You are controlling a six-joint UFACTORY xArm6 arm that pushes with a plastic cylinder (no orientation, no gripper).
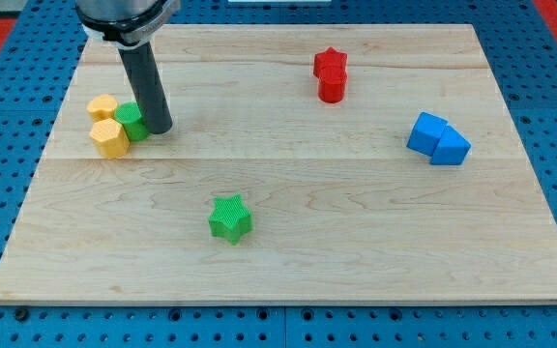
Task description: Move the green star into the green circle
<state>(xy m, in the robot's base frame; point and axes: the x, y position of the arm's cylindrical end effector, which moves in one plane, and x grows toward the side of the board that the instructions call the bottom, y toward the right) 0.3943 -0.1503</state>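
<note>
Stars: one green [229,217], one red [331,75].

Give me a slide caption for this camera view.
My tip beside the green circle, far from the green star.

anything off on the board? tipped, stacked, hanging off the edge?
Nothing stands out. The green star sits flat near the view's bottom, alone. My tip is at the right side of the green circle, which is bunched with two yellow blocks at the view's left. The red blocks and blue blocks lie well inside the board.
</note>
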